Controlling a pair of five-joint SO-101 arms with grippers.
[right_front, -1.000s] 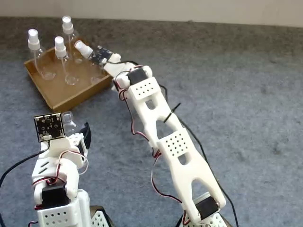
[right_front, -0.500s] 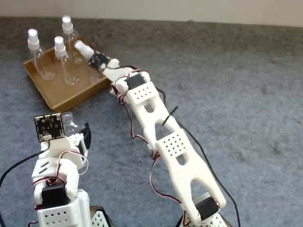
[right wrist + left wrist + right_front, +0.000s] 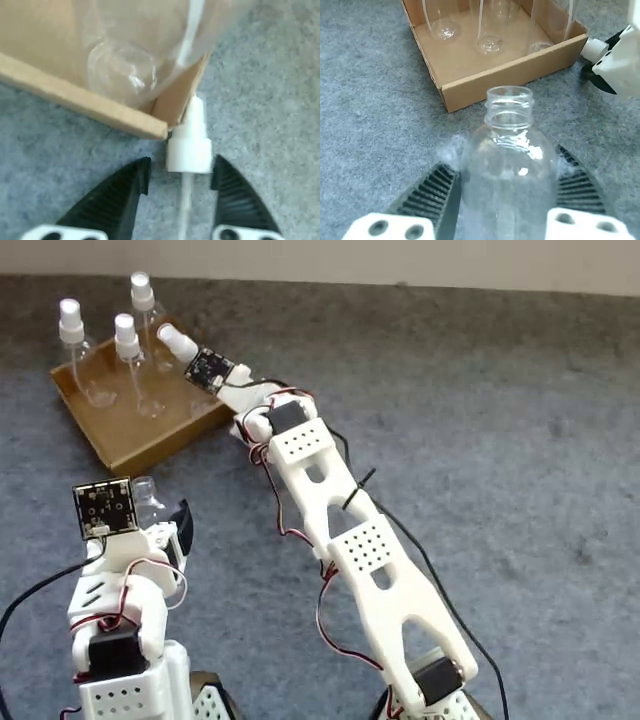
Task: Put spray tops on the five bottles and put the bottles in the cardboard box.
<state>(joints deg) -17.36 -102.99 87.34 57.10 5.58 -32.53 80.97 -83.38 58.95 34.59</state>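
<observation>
A clear bottle [image 3: 509, 150] with a bare open neck stands upright in my left gripper [image 3: 507, 192], which is shut on its body; it sits at the near left of the table [image 3: 147, 498]. The cardboard box [image 3: 130, 445] at the far left holds several clear bottles with white spray tops [image 3: 125, 335]. A loose white spray top [image 3: 188, 142] with its thin tube lies on the carpet at the box's corner [image 3: 160, 127]. My right gripper [image 3: 181, 162] is open, one finger on each side of that top, with a gap on both sides.
Grey carpet [image 3: 500, 420] covers the table, with free room to the right. My right arm [image 3: 310, 455] stretches diagonally from the near middle to the box's near right corner. A pale wall strip runs along the far edge.
My right arm has swung slightly left and its wrist has turned beside the box's corner. The left arm and its bottle have stayed put.
</observation>
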